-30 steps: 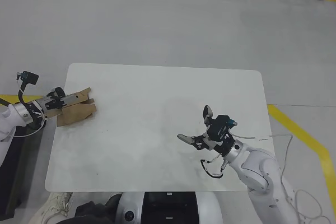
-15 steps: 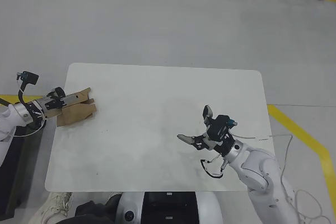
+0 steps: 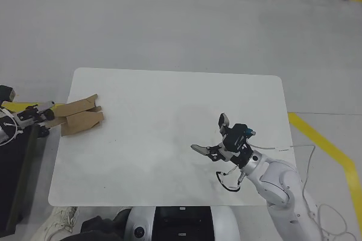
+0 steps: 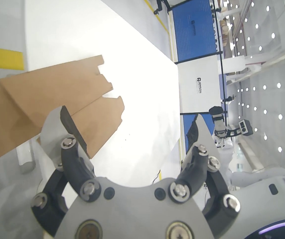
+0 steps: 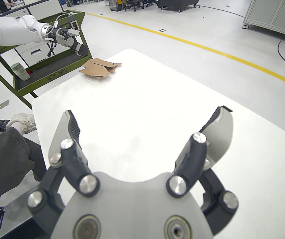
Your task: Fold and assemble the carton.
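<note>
— Carton [image 3: 79, 115] whereabouts?
— On the white table [image 3: 169, 108], at its left edge; one end juts past that edge.
— Which way does it run?
— Long axis across the table, left to right; the notched tabs point toward the table's middle.
— Looks?
— Plain brown cardboard, flattened and creased; two flaps lie side by side.
— Hands?
— Left gripper [image 3: 47, 117] just off the table beside the carton's outer end, jaws spread, gripping nothing; whether a finger touches the card I cannot tell; right gripper [image 3: 209, 131] well apart, over the table's right part, jaws spread wide, empty.
</note>
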Tool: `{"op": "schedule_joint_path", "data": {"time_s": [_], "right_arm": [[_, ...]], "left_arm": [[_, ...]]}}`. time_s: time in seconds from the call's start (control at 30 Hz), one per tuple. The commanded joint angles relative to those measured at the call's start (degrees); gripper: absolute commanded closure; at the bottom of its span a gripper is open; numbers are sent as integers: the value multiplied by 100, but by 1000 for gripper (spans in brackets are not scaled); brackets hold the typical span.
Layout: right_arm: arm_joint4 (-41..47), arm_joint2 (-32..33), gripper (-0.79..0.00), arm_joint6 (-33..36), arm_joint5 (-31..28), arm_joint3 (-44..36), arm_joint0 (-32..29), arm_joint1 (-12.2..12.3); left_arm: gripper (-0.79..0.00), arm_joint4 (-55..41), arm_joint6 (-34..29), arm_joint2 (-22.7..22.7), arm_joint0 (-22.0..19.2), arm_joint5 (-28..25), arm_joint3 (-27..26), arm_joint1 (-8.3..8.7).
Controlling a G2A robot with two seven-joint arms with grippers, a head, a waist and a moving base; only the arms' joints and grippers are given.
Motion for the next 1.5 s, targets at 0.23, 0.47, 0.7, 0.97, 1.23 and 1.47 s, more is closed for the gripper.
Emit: {"op": "schedule_joint_path", "data": {"time_s": [0.23,0.47,0.7,0.97,1.23,1.47], "right_arm": [[0,0,-785,0,0,0,0,0],[0,0,-785,0,0,0,0,0],[0,0,-785,0,0,0,0,0],[0,0,-785,0,0,0,0,0],[0,0,-785,0,0,0,0,0],[0,0,-785,0,0,0,0,0]], "left_arm": [[-785,147,25,359,-908,172,1591,-250],[-785,711,505,748,-1497,532,2319,-529],[-785,1034,966,1016,-1838,954,2811,-810],[-785,1251,1106,1141,-1988,1120,3111,-994],[-785,1223,983,1136,-2024,1194,3239,-1120],[-785,1212,920,1099,-2045,1151,3273,-1172]]}}
